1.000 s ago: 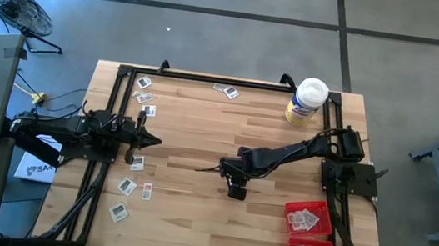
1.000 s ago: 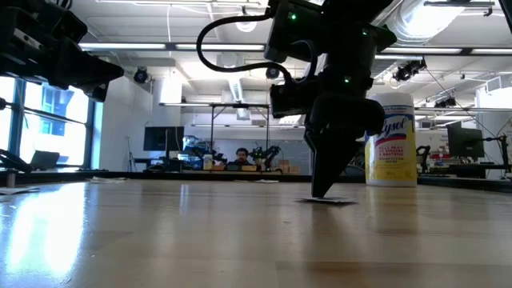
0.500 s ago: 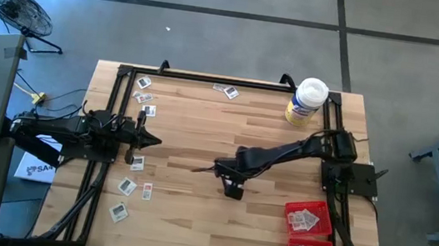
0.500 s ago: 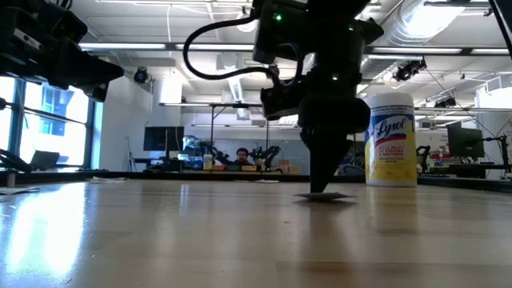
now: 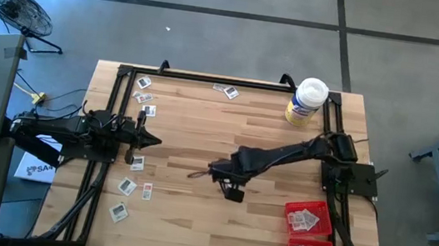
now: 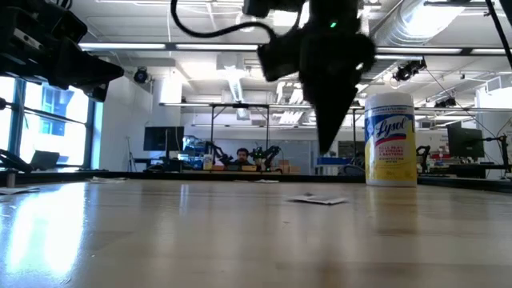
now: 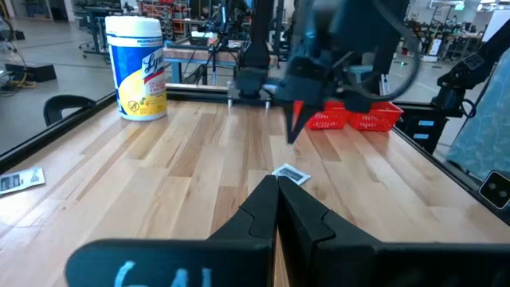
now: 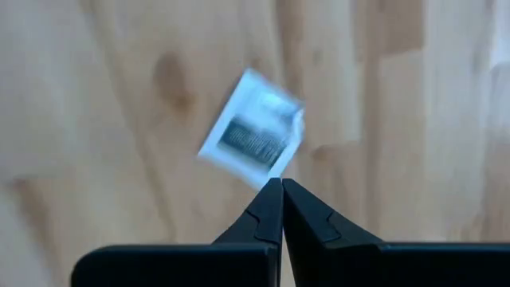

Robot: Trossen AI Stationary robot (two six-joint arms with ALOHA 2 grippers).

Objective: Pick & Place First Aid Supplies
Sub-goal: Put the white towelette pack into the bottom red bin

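While beneath right pincer, one packet

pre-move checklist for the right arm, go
1. Packet in right claw: not ok. It is shut with nothing in it; the packet lies on the table.
2. Claw open for a grasp: not ok, fingers closed together.
3. Claw clear of the table: ok, the low view shows it raised above the packet.
4. Packet free to pick: ok, it lies alone mid-table, no other packet touching it.
5. Room in the red trays: cannot tell; both already hold packets.
6. Left claw out of the way: ok, shut and on the table's left side, apart from the packet.
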